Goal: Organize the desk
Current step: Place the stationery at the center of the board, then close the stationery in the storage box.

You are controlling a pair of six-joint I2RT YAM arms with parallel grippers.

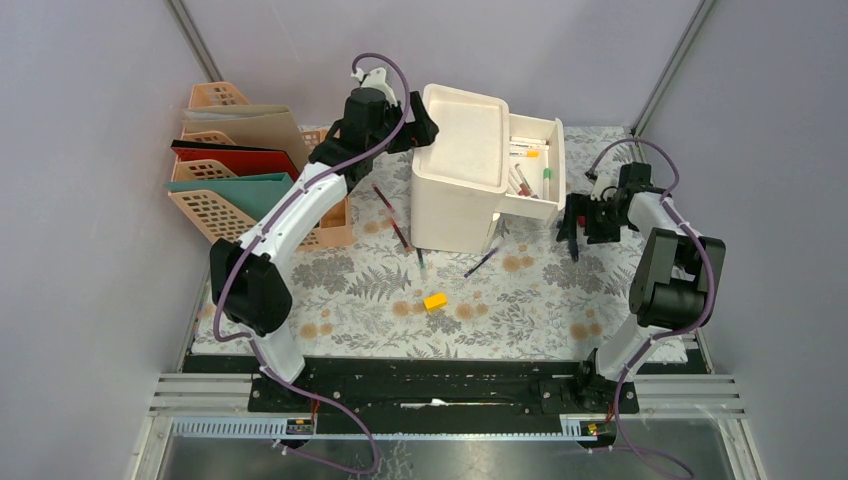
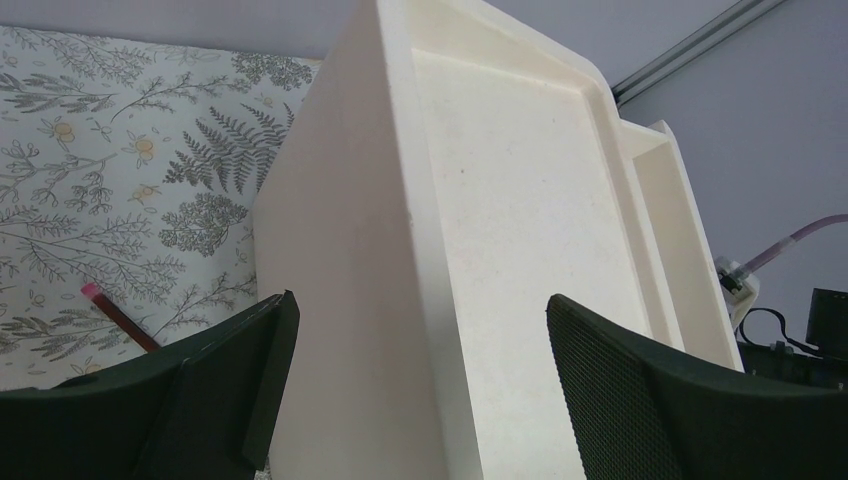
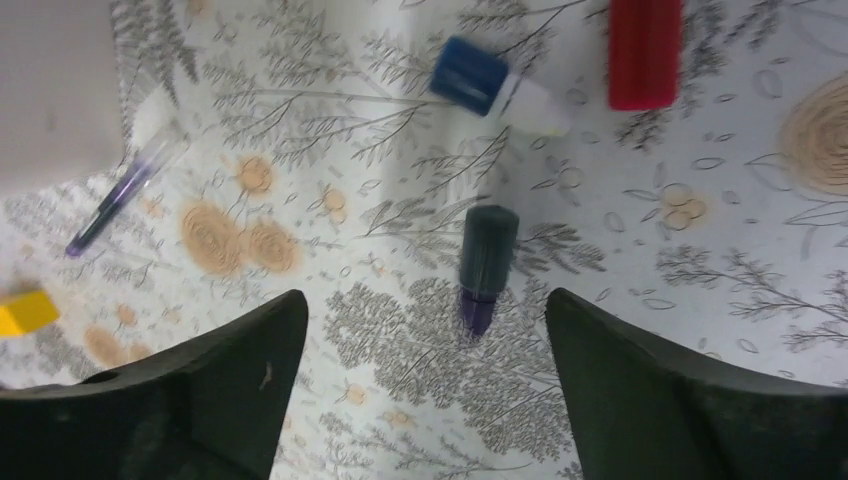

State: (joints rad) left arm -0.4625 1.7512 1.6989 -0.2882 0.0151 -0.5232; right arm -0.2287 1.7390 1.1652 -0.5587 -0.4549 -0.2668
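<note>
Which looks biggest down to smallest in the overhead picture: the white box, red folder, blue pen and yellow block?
1. white box
2. red folder, though it is partly covered
3. blue pen and yellow block: too close to rank, since the pen is longer and the block thicker

I'm standing in a robotics lab cell dressed up as an office desk. Plain grey wall panels [image 1: 90, 120] and bare metal frame posts [image 1: 197, 45] box the space in. A left arm [image 1: 300, 205] and a right arm [image 1: 665, 275] stand bolted to a black rail [image 1: 430, 375] on aluminium extrusions [image 1: 200, 395]. The desk [image 1: 540, 300] wears a fern-and-flower cloth and carries office clutter: peach mesh file racks [image 1: 215, 210] holding folders [image 1: 240, 160], a white drawer organiser [image 1: 455, 200] with pens [image 1: 524, 150] in its open drawer [image 1: 557, 160], loose pens [image 1: 481, 263], and a small yellow block [image 1: 435, 300].
</note>
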